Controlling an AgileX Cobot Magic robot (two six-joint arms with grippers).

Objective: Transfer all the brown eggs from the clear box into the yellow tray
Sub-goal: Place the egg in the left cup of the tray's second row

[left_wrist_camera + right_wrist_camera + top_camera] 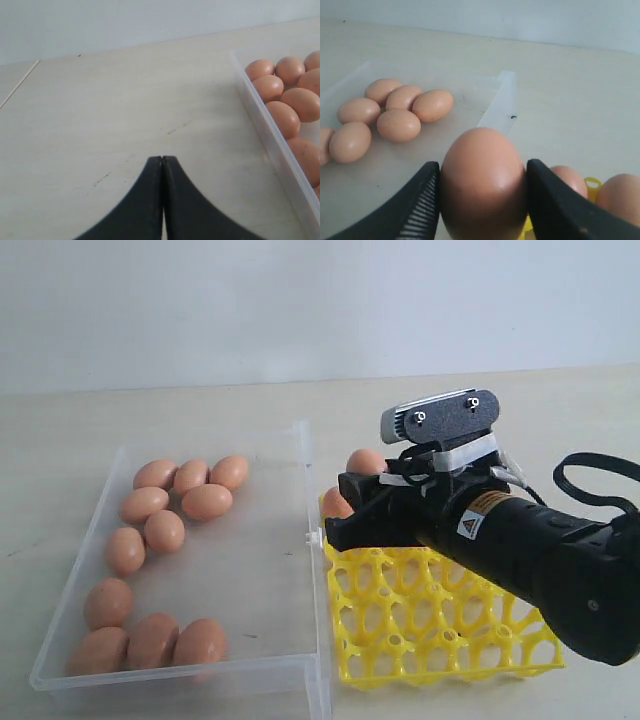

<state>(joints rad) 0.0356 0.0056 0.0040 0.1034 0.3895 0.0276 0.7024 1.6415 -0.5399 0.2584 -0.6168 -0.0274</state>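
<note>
Right gripper clamps one brown egg, long axis upright, above the far-left corner of the yellow tray; unfilled cups lie nearer and rightward. Left gripper, jaws together and holding nothing, rests left of the clear box.

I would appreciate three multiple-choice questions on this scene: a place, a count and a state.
1. Where is the left gripper? A in the clear box; B over bare table beside the clear box; C touching the right gripper.
2. How many brown eggs lie in the clear box? A four; B eleven; C twenty.
3. The right gripper is: A open, empty; B shut, empty; C closed on a brown egg.
Answers: 1 B, its wrist view shows table below; 2 B, counted in the exterior view; 3 C, an egg fills its jaws.
</note>
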